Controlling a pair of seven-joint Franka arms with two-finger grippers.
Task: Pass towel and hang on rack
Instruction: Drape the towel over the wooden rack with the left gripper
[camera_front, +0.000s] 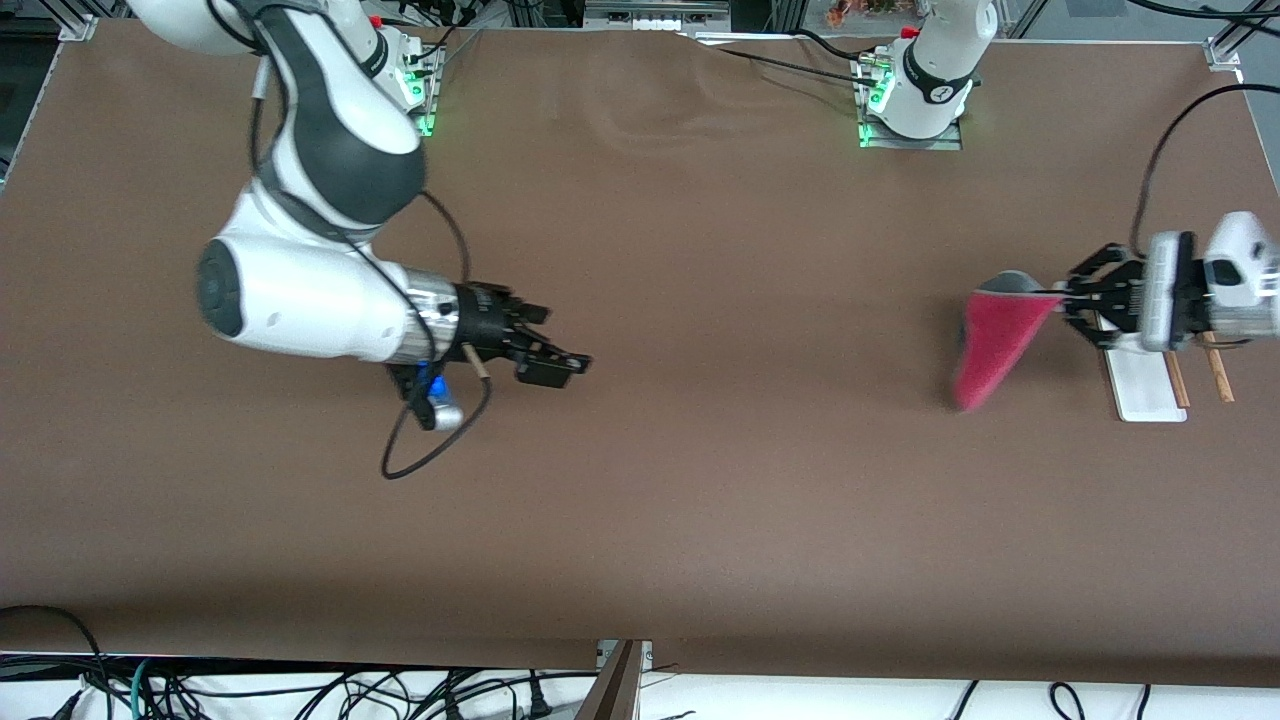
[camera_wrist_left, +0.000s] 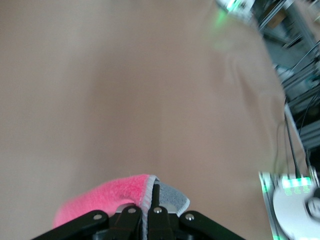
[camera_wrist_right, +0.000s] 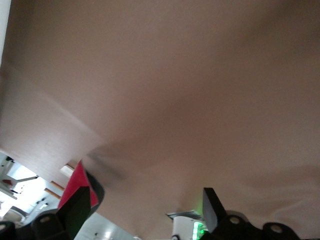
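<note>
Left end effector is pinching the towel in the air beside the rack.

The front and right wrist views are showing the rack's flat white base and thin wooden rods on the brown desk; the left wrist view is revealing the towel's fluffy pink pile and grey stitched edge. Right end effector is hanging spread over the desk.

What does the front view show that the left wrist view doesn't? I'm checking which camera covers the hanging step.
Unlike the left wrist view, the front view shows the small rack with a flat white base and thin wooden rods, beneath the left arm's wrist, and the open right gripper over the brown table. The left wrist view shows the cloth's pale grey stitched edge at the grip. Both show the shut left gripper pinching the bright pink-red soft towel, which hangs beside the rack.
</note>
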